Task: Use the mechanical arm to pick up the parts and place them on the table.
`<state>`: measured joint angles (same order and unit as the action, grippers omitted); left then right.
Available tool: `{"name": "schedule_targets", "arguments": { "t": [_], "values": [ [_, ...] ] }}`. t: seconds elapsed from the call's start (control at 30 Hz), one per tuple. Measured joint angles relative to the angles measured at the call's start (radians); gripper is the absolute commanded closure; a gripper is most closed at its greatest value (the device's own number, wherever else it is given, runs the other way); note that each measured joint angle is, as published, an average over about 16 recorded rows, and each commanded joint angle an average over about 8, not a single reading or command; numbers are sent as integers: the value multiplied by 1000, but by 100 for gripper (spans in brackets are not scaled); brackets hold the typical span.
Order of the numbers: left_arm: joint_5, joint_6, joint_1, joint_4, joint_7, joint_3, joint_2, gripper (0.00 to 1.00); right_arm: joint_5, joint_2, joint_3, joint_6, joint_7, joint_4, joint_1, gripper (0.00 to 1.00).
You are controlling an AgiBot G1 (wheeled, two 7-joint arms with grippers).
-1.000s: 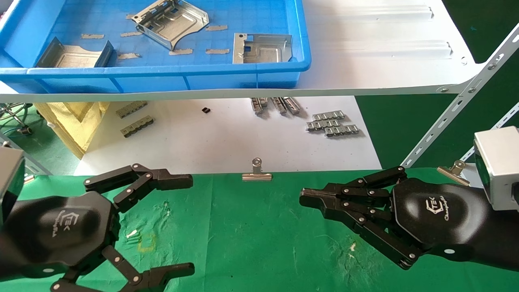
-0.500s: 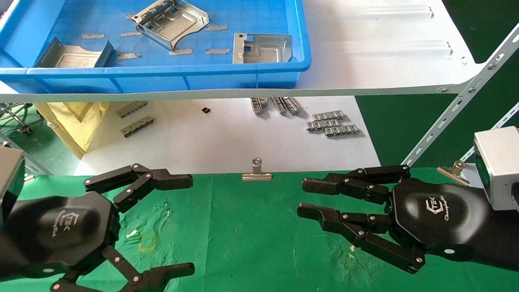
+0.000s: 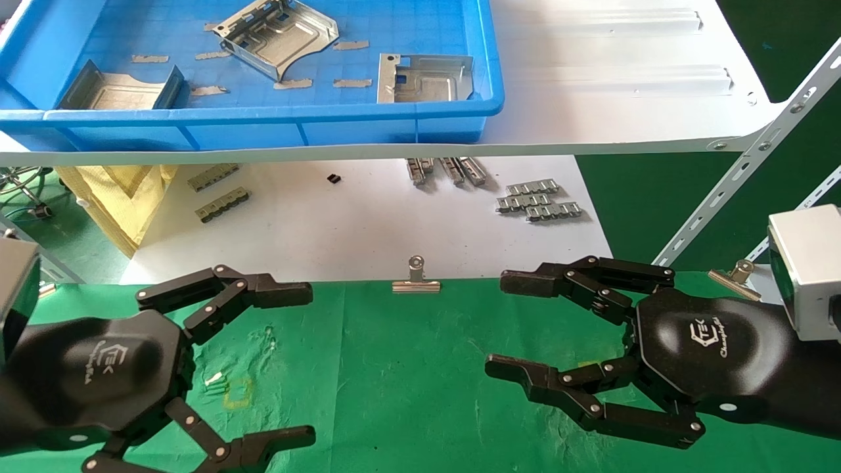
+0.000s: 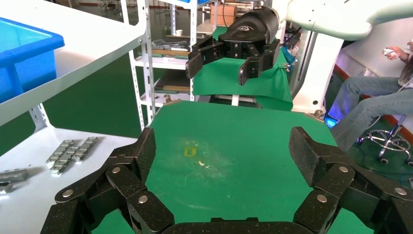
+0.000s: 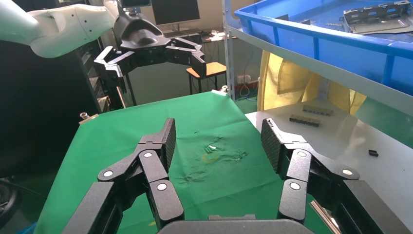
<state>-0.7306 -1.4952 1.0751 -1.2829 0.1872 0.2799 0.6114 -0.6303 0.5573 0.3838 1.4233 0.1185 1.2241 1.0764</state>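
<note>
Three silver parts lie in a blue tray on the white shelf: one at the back (image 3: 279, 36), one at the front right (image 3: 427, 77), one at the front left (image 3: 121, 89). One part (image 5: 377, 17) also shows in the right wrist view. My left gripper (image 3: 310, 363) (image 4: 221, 146), the mechanical arm, hovers open over the left of the green table (image 3: 407, 381), holding nothing. My right gripper (image 3: 496, 323) (image 5: 219, 139) hovers over the table's right side, open and empty. Each wrist view shows the other gripper farther off, facing it.
The blue tray (image 3: 263, 118) sits on a white shelf (image 3: 624, 98) above and behind the table. Below it, small grey strips (image 3: 539, 200) lie on a white sheet (image 3: 368, 223). Binder clips (image 3: 416, 279) (image 3: 736, 274) grip the cloth's far edge. A slanted shelf strut (image 3: 742, 171) stands at right.
My right gripper's fingers have spread from shut to partly open. The left gripper and the parts have not moved.
</note>
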Motion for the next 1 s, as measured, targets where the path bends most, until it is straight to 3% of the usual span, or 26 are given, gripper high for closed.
{"name": "schedule_targets", "arguments": {
  "t": [0.73,1.0],
  "values": [
    [-5,2,6,-3,-2,1,3,0,0,0,0,0,0,0,0,100],
    [-42,24,101,20,3,6,28,0,0,0,0,0,0,0,0,100]
  ]
}}
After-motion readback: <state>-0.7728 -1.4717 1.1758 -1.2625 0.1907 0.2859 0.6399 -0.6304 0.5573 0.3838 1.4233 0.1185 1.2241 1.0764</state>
